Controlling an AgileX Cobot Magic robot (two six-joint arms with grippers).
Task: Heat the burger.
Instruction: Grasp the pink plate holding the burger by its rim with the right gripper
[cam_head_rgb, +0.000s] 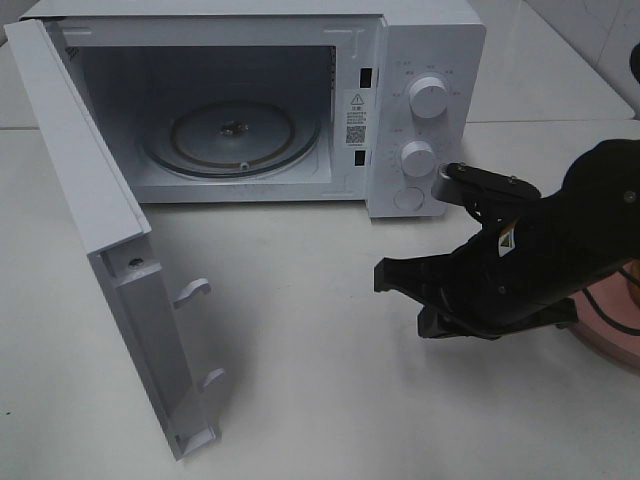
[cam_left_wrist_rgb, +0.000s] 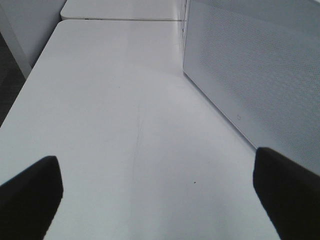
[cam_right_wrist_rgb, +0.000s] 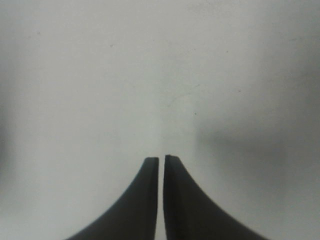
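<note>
Open white microwave, glass turntable bare, right gripper clenched empty, left gripper released: loading step, next probably grab pink round plate at worktop's right edge.

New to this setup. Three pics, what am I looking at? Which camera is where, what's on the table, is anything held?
It is a two-arm robot at a white table. The high view looks down from off the arms: a white microwave stands with its door swung open and its glass turntable bare. The other two views sit on the wrists. The left gripper is open over bare table; the right gripper is shut, holding nothing. The right arm partly hides a pink rim. No burger shows.
</note>
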